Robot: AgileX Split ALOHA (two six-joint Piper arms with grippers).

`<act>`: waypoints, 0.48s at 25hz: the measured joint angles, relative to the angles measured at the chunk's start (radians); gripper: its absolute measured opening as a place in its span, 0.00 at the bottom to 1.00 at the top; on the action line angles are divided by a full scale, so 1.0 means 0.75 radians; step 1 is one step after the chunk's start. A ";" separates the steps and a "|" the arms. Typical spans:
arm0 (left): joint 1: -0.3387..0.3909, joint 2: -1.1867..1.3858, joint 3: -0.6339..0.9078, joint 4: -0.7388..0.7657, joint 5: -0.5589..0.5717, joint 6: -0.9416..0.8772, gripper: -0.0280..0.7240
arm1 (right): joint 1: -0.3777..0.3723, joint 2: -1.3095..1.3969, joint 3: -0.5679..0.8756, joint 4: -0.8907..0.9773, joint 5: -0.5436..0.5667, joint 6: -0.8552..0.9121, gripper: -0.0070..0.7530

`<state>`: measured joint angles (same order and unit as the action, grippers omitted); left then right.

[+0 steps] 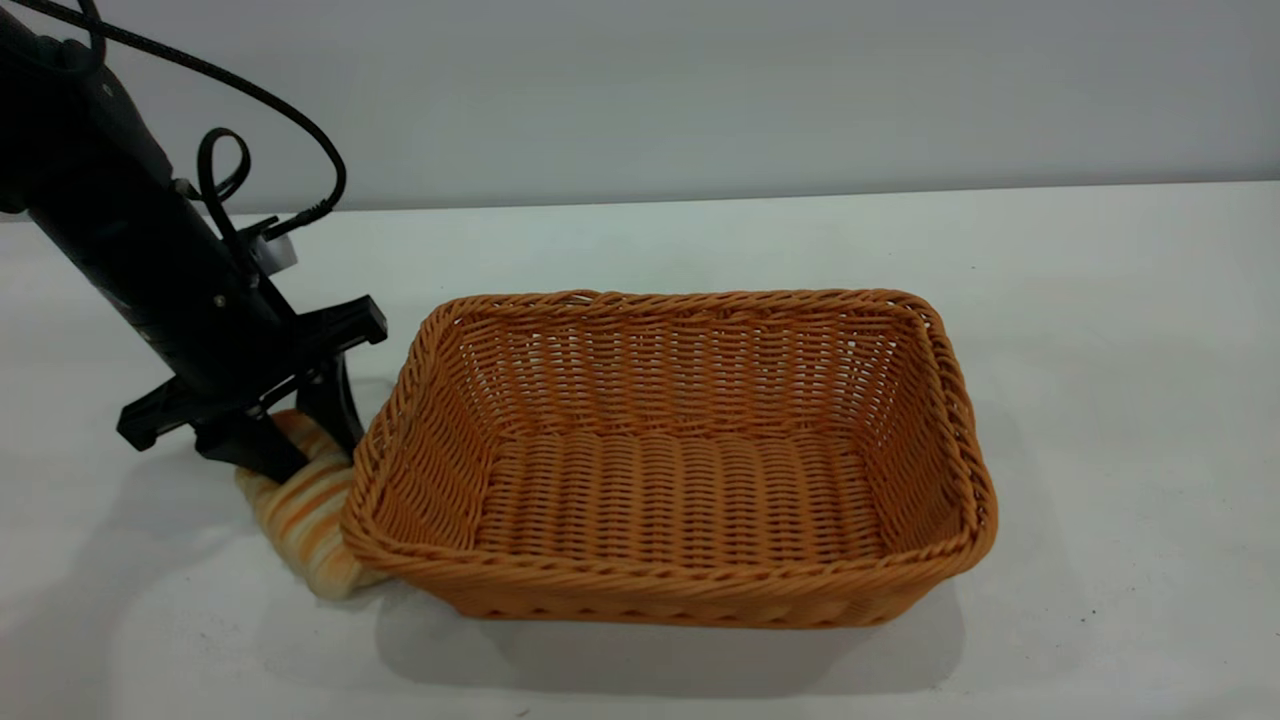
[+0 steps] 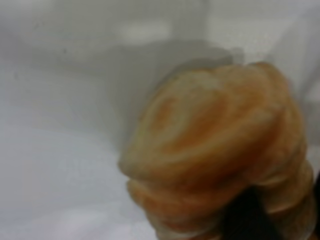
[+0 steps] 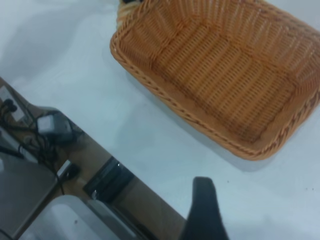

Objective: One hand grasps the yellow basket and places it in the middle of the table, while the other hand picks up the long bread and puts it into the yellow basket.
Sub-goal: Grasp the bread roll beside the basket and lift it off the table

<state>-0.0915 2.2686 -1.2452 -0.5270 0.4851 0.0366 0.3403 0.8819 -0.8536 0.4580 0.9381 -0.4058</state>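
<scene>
The yellow basket [image 1: 670, 460] stands empty on the white table [image 1: 1100, 300], near its middle. The long bread [image 1: 300, 510] lies on the table against the basket's left end. My left gripper [image 1: 295, 435] is down on the bread's far end, one finger on each side, closing on it. In the left wrist view the bread [image 2: 215, 150] fills the lower right of the picture, with a dark finger [image 2: 245, 215] against it. My right gripper [image 3: 205, 205] is out of the exterior view. It hangs off the basket [image 3: 225, 70], open and empty, with one finger [image 3: 202, 210] showing.
The table's edge [image 3: 125, 165] runs under the right gripper; beyond it are cables and a grey bin [image 3: 65, 220] on the floor. The grey wall [image 1: 700, 90] stands behind the table.
</scene>
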 joint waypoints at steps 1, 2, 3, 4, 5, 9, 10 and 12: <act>0.000 0.000 0.000 0.013 0.006 0.000 0.42 | 0.000 -0.010 0.000 0.000 0.000 0.000 0.78; 0.000 -0.001 0.000 0.033 0.012 0.000 0.31 | 0.000 -0.021 0.000 0.000 0.000 0.000 0.78; 0.000 -0.004 0.000 0.056 0.019 0.000 0.22 | 0.000 -0.027 0.000 0.000 0.000 0.000 0.78; 0.000 -0.008 0.000 0.079 0.031 0.000 0.14 | 0.000 -0.035 0.000 0.000 0.001 0.000 0.78; 0.000 -0.016 0.000 0.104 0.049 0.000 0.11 | 0.000 -0.036 0.000 -0.001 0.001 0.000 0.78; -0.002 -0.081 0.006 0.177 0.124 -0.003 0.11 | 0.000 -0.038 0.000 -0.006 0.007 0.000 0.78; -0.002 -0.118 0.009 0.181 0.130 -0.004 0.11 | 0.000 -0.038 0.000 -0.006 0.007 0.000 0.78; -0.002 -0.212 0.009 0.187 0.134 -0.005 0.11 | 0.000 -0.038 0.000 -0.006 0.012 0.000 0.78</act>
<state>-0.0932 2.1098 -1.2384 -0.3871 0.5855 0.0329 0.3403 0.8535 -0.8536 0.4536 0.9469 -0.4058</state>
